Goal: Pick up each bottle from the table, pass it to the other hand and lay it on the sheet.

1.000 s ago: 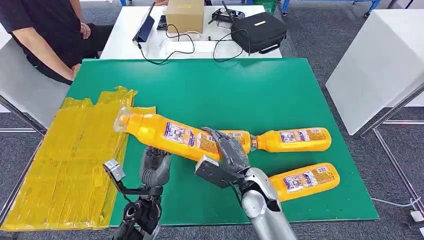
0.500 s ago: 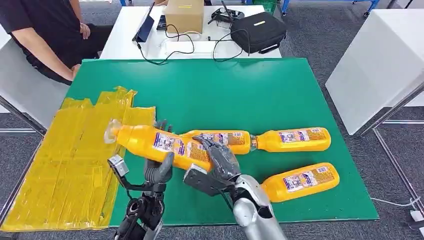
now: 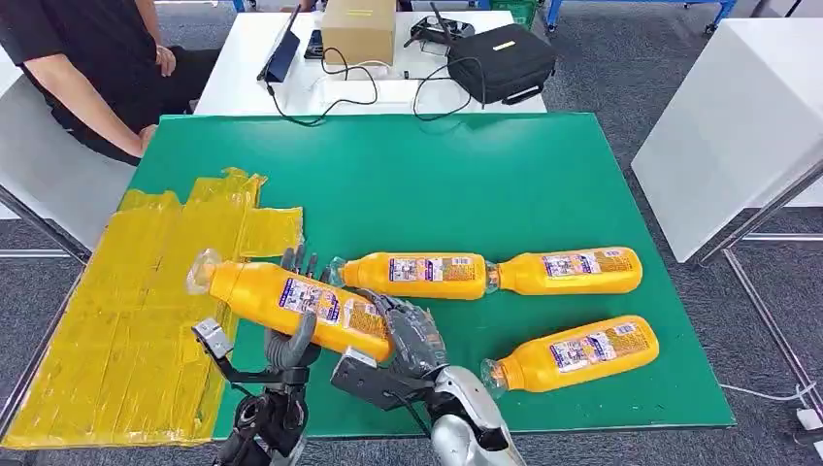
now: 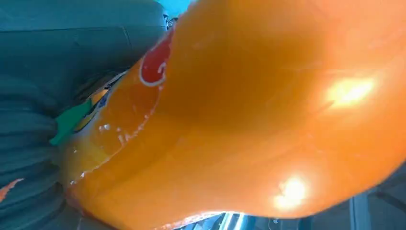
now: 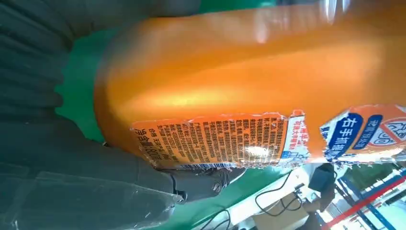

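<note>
A: How is the held bottle?
B: Orange, labelled, clear cap; right hand fingers clamp its base, left hand fingers are open at its middle, above the yellow sheet edge.
A: Farther?
B: Three bottles lie on the green surface.

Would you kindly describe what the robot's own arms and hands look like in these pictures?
The right arm is a rounded, glossy silver tube ending in a dark grey right hand with segmented fingers and a boxy black block at the wrist. The left arm is darker, with exposed black linkages and a small grey bracket beside the grey left hand. Both wrist views show a grey ribbed cover.
</note>
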